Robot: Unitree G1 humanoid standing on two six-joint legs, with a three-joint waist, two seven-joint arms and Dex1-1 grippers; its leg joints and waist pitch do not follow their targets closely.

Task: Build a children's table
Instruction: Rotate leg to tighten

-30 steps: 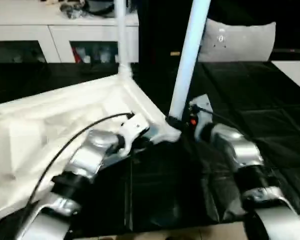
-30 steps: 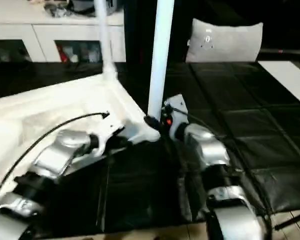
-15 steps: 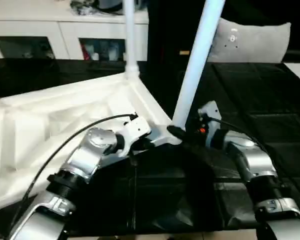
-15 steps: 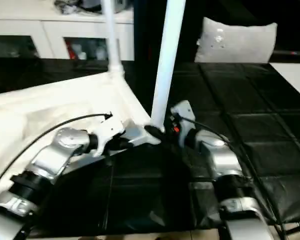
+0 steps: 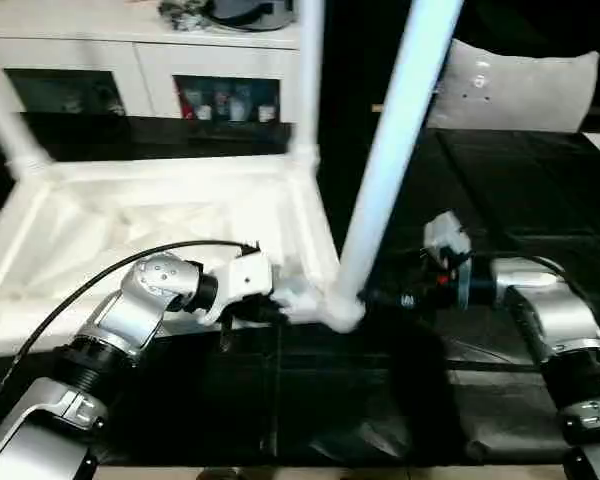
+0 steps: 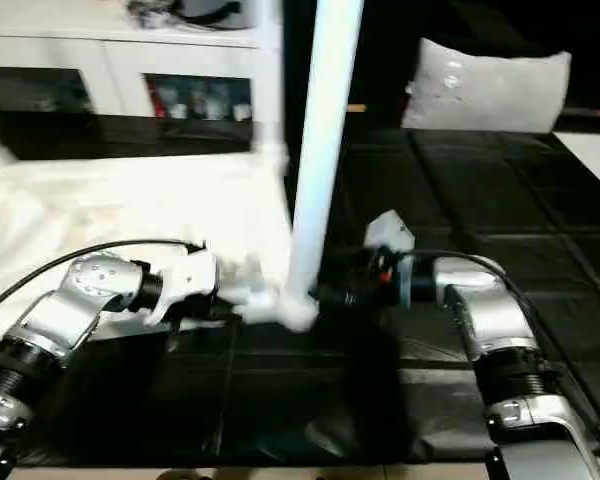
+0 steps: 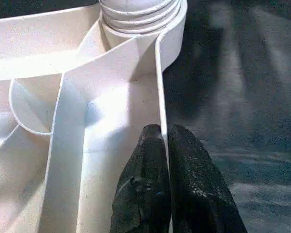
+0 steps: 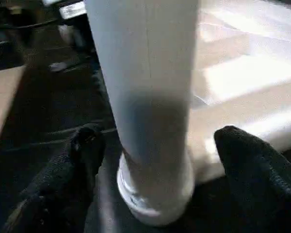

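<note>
The children's table lies upside down on the black-covered worktable. The left gripper is clamped on its rim wall, apparently to steady it, while the right gripper, fingers spread apart, straddles the near corner leg at its socket, likely for seating it. No readable writing.

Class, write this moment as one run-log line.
left gripper: shut on table top rim | right gripper: open around near leg | near leg: upright in corner socket
</note>
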